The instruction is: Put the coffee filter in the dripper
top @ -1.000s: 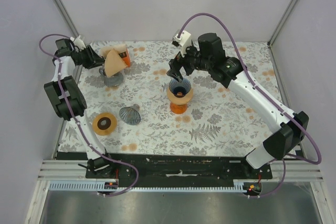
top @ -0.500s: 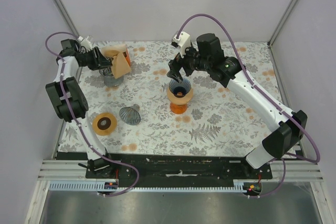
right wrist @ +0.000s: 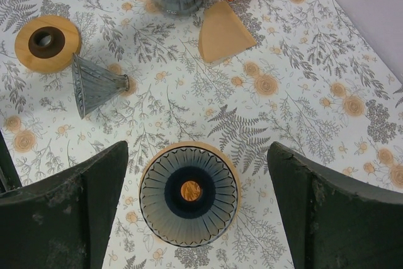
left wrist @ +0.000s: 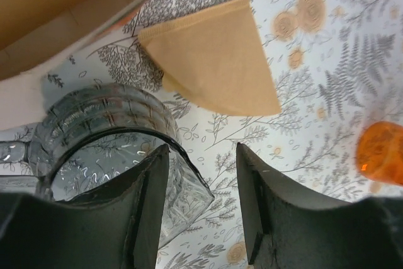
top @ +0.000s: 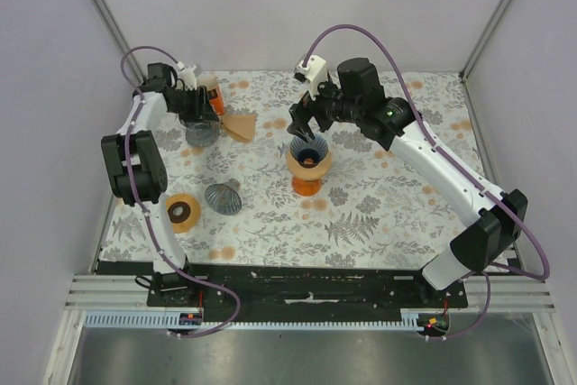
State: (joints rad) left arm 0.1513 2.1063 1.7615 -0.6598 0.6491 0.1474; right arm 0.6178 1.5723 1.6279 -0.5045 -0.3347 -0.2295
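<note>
A table is covered with a floral cloth and enclosed by pale walls. Nearest the arm bases, on the left, a wooden ring lies flat, and a glass cone lies on its side just beside it. At mid-table the dripper is seated upright on an orange stand, with its ribbed bowl plainly seen from above. Further back the coffee filter lies flat on the cloth, apart from the dripper and just right of a glass jug. An orange box stands behind the jug.

The right gripper is hung directly over the dripper and tilted nearer to level than straight down. Its fingers are spread wide and nothing is held between them. The left arm is stretched up the left side and bent in toward the far-left corner, so that the left gripper is held above the jug's rim. Its fingers are parted and nothing is pinched; the filter is seen on the cloth beyond their tips.

A second earlier the filter was carried in the left gripper above the jug. It has since been let go, and the left wrist has been swung to the right. The right arm has not been moved.
</note>
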